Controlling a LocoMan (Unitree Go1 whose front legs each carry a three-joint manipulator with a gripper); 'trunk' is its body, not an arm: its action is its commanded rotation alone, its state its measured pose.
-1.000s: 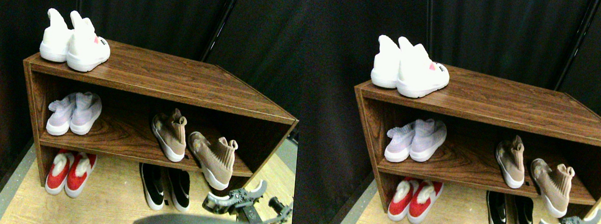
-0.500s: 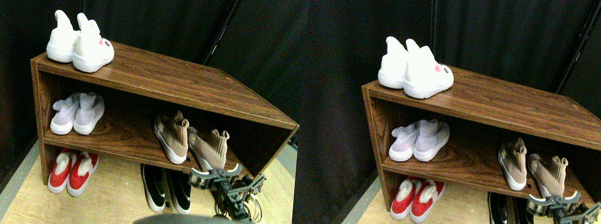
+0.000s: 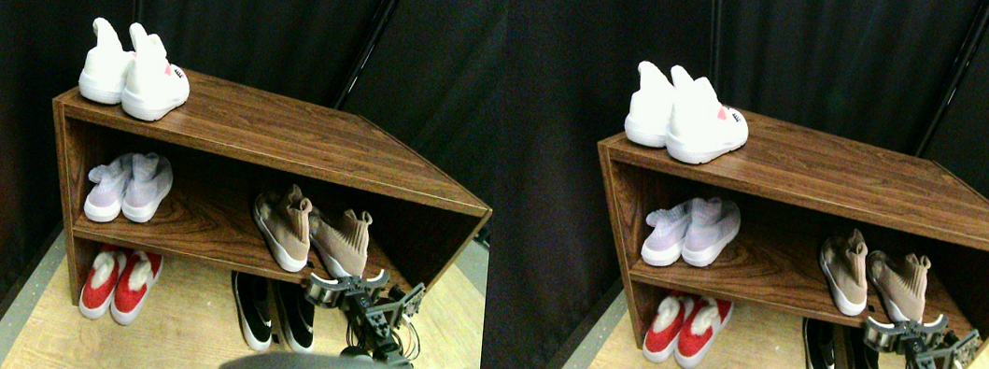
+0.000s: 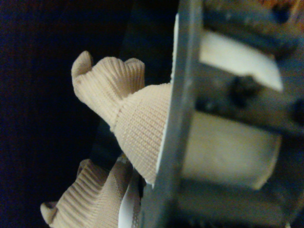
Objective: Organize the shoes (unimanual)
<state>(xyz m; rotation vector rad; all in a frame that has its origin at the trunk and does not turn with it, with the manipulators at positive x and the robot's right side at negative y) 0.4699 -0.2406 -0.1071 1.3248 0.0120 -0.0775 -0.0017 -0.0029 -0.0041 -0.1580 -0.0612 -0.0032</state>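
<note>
Stereo pair view: right gripper (image 3: 346, 287) meets the right tan shoe (image 3: 340, 243) on the middle shelf (image 3: 201, 227), beside its mate (image 3: 283, 228) at nine o'clock. Fingers' state I cannot tell. Push straight, gently, probably squaring the toes.

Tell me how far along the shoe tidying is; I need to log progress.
Mostly done: the right tan shoe sits on the middle shelf beside its mate. The hand is at its heel; grip unclear. Left: backing away. White, lavender, red, black pairs look paired.

The right gripper (image 3: 345, 286) is a dark grey open frame with pale curved jaw tips, black motor blocks and thin looping cables behind.
</note>
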